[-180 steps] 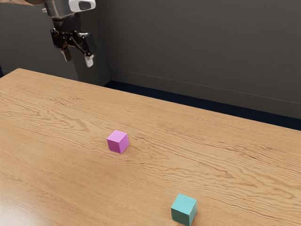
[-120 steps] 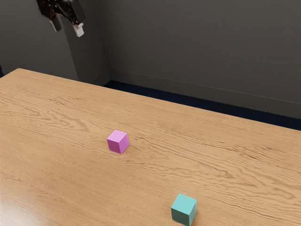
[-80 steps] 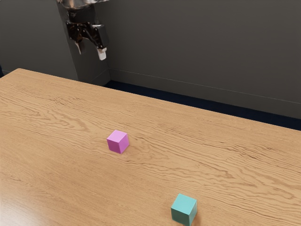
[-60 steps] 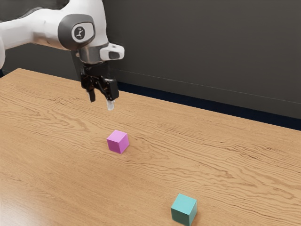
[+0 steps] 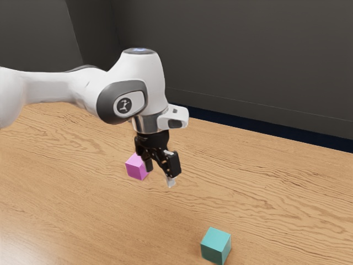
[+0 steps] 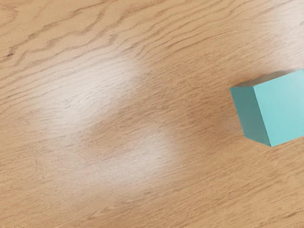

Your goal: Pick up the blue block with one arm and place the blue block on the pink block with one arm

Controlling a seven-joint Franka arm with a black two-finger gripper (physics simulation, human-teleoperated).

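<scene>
Hovering above table (image 5: 276, 182), gripper (image 5: 161, 173) spread, holding nothing. Blue block (image 5: 215, 245) well apart from gripper, untouched; pink block (image 5: 134, 167) just beside it. Grasp, lift, stacking all left.

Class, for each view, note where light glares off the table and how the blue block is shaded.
Wrist view: pale glare patches wash out the wooden table's grain beside the blue block, one face lighter than the other. Exterior view: the block's top is lighter than its sides.
</scene>
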